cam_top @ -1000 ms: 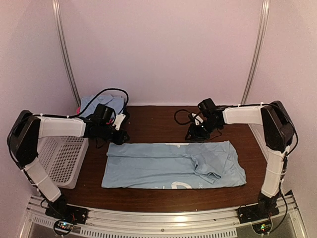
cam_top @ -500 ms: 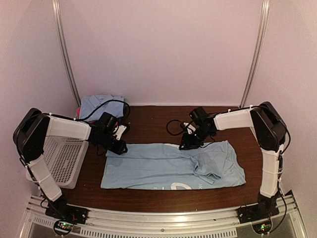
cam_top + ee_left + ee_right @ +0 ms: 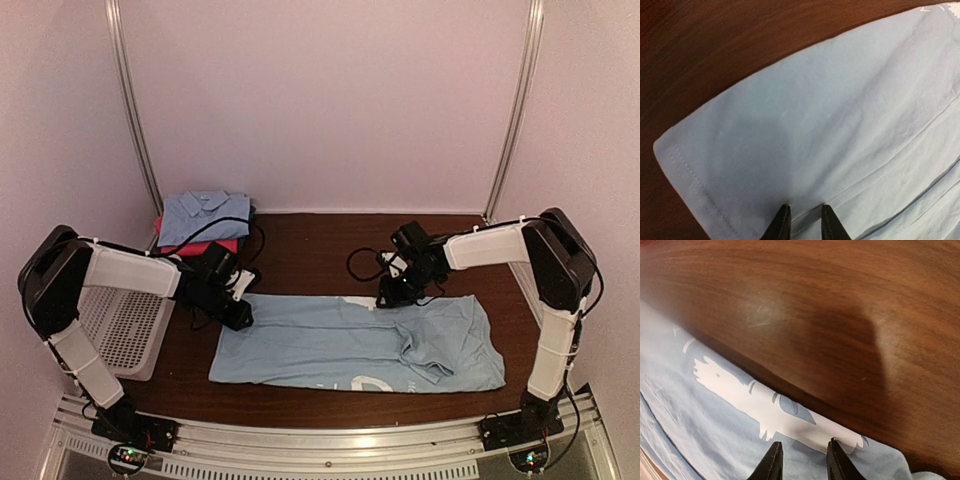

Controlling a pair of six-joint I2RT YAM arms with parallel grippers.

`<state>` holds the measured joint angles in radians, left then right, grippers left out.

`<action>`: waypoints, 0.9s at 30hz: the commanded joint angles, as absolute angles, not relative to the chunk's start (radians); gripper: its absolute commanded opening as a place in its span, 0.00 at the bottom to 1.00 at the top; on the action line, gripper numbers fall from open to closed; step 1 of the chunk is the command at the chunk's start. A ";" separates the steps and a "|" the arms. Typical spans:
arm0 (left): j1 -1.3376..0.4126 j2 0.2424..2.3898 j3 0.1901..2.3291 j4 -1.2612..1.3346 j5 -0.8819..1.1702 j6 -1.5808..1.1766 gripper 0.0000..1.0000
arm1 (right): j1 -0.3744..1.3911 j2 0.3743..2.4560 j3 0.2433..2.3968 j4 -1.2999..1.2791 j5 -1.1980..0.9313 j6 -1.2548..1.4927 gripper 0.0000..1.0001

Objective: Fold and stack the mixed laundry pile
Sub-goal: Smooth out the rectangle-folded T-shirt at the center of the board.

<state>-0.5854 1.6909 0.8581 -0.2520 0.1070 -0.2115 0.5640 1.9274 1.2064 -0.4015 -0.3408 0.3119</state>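
Pale pink walls close in a dark wooden table. At its left edge sits a white basket, and behind it a folded blue polo lies on a magenta cloth.

The left end effector is low over the far left corner of the big blue shirt. Its fingers are a narrow gap apart, and I cannot tell whether they are pinching fabric. The shirt lies spread flat at mid-table, one sleeve folded in.

Over the shirt's far edge, beside its white print, the right end effector shows the same narrow gap, its grip equally unclear.

Over the last second both arms have drawn toward the near edge, and the shirt has slid with them, a little nearer and to the right. This looks like squaring up before the next fold.
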 commanded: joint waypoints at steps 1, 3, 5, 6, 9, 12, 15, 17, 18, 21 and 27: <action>-0.609 1.621 0.827 -0.324 0.055 -0.223 0.22 | 0.501 1.970 1.190 -0.442 -0.178 0.271 0.31; -0.619 1.588 0.819 -0.326 0.054 -0.224 0.22 | 0.495 1.959 1.209 -0.465 -0.171 0.247 0.31; -0.628 1.554 0.816 -0.298 0.066 -0.221 0.22 | 0.505 1.903 1.196 -0.448 -0.205 0.234 0.31; -0.629 1.544 0.816 -0.281 0.075 -0.220 0.22 | 0.514 1.870 1.188 -0.441 -0.229 0.230 0.31; -0.629 1.546 0.851 -0.252 0.092 -0.215 0.22 | 0.547 1.813 1.188 -0.458 -0.256 0.231 0.32; -0.630 1.581 0.902 -0.226 0.100 -0.215 0.23 | 0.566 1.796 1.185 -0.473 -0.257 0.234 0.32; -0.630 1.637 0.970 -0.220 0.088 -0.204 0.24 | 0.568 1.812 1.181 -0.509 -0.232 0.240 0.32; -0.629 1.689 1.029 -0.225 0.082 -0.190 0.26 | 0.567 1.810 1.156 -0.522 -0.225 0.253 0.31; -0.629 1.715 1.061 -0.226 0.081 -0.185 0.26 | 0.567 1.797 1.134 -0.524 -0.225 0.262 0.31; -0.630 1.798 1.153 -0.233 0.078 -0.173 0.27 | 0.558 1.713 1.043 -0.517 -0.203 0.301 0.33; -0.629 1.964 1.285 -0.277 0.070 -0.144 0.26 | 0.471 1.481 0.875 -0.502 -0.122 0.384 0.40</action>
<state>-0.6258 1.8870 1.2243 -0.2626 0.0811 -0.1780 0.5293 1.6176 0.9306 -0.5148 -0.2115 0.3206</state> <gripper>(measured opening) 0.264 0.389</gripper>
